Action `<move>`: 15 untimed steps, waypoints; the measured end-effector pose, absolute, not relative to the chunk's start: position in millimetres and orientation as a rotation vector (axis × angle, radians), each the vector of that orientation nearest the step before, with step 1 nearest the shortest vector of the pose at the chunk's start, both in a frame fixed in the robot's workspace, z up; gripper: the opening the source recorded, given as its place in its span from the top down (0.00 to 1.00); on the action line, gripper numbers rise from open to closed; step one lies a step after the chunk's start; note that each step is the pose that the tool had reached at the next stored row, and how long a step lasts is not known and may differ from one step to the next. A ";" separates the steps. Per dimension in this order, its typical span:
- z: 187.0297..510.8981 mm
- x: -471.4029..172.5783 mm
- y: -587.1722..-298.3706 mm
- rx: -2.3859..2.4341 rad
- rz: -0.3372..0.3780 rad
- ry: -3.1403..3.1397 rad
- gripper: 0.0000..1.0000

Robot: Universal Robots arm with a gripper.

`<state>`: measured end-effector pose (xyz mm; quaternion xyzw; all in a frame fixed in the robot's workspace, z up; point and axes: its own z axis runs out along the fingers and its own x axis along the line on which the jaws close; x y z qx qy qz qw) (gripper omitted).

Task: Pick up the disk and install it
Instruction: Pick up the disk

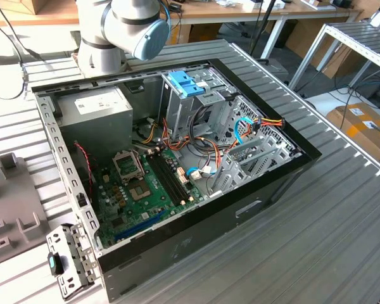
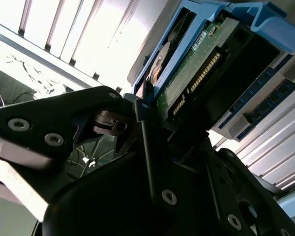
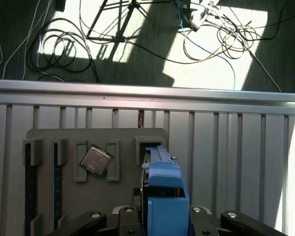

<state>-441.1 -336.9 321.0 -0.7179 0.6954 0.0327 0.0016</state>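
Half done, it seems: the gripper [image 3: 162,215] clamps the disk [image 3: 163,182] at the grey tray [image 3: 49,140]; mounting into the open computer case [image 1: 177,244] is not yet done.

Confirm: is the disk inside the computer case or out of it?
Out. In the first wrist view the disk sits between the pincer fingers, at the grey holder plate on the table.

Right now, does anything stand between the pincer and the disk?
Nothing visible does. In the first wrist view the pincer appears clamped on the disk, which stands on edge over the grey holder tray, apart from the processor chip.
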 end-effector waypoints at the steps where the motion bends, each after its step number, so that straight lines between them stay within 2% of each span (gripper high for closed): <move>1: 321.9 -441.1 -336.9 -2.253 0.103 2.183 0.64; 15: 329.6 -441.1 -336.9 -2.253 0.103 2.182 0.64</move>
